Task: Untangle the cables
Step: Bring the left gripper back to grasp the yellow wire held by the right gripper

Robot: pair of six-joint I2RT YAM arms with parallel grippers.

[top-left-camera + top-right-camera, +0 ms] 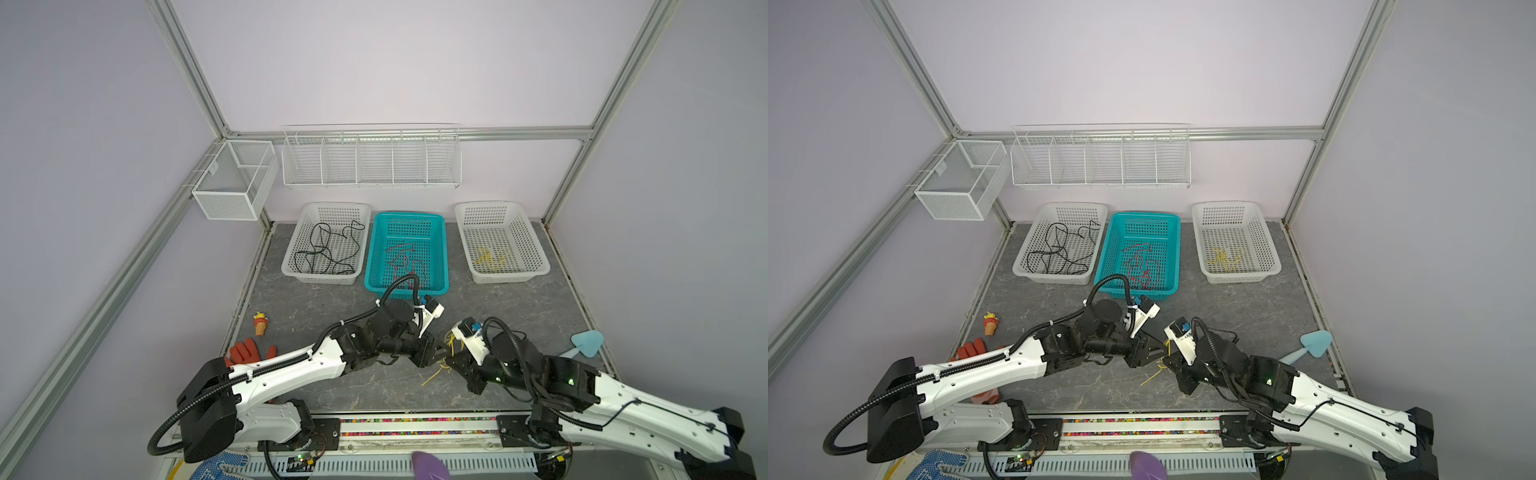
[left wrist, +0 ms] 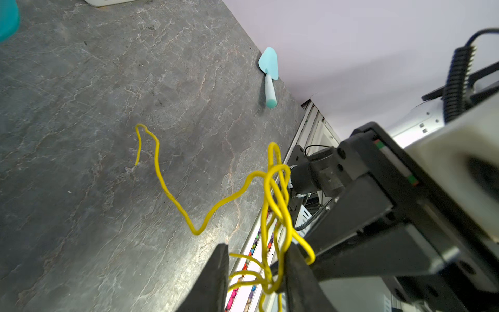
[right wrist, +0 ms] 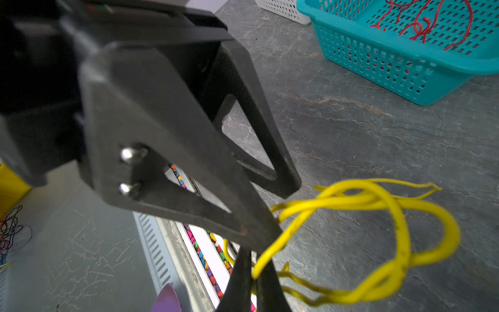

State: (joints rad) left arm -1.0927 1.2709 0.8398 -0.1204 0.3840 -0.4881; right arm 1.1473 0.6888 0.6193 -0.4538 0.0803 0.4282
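Note:
A tangle of yellow cables (image 1: 448, 352) (image 1: 1162, 358) hangs between my two grippers above the table's front middle. My right gripper (image 3: 253, 272) (image 1: 456, 358) is shut on a yellow strand (image 3: 378, 205). My left gripper (image 2: 258, 251) (image 1: 441, 351) faces it with jaws apart. Several yellow strands (image 2: 272, 189) run through the gap and lie against one finger (image 2: 297, 270). A loose yellow end (image 1: 432, 376) trails onto the table. Black cables (image 1: 328, 249) lie in the left white basket, red cables (image 1: 405, 259) (image 3: 421, 24) in the teal one, more yellow cables (image 1: 490, 257) in the right white one.
Three baskets stand in a row at the back: white (image 1: 336, 204), teal (image 1: 409, 215), white (image 1: 486, 203). A light blue trowel (image 1: 586, 343) (image 2: 268, 70) lies at the right edge. An orange glove (image 1: 245, 353) and a toy cone (image 1: 260, 324) lie at the left. Wire racks (image 1: 370, 162) hang on the wall.

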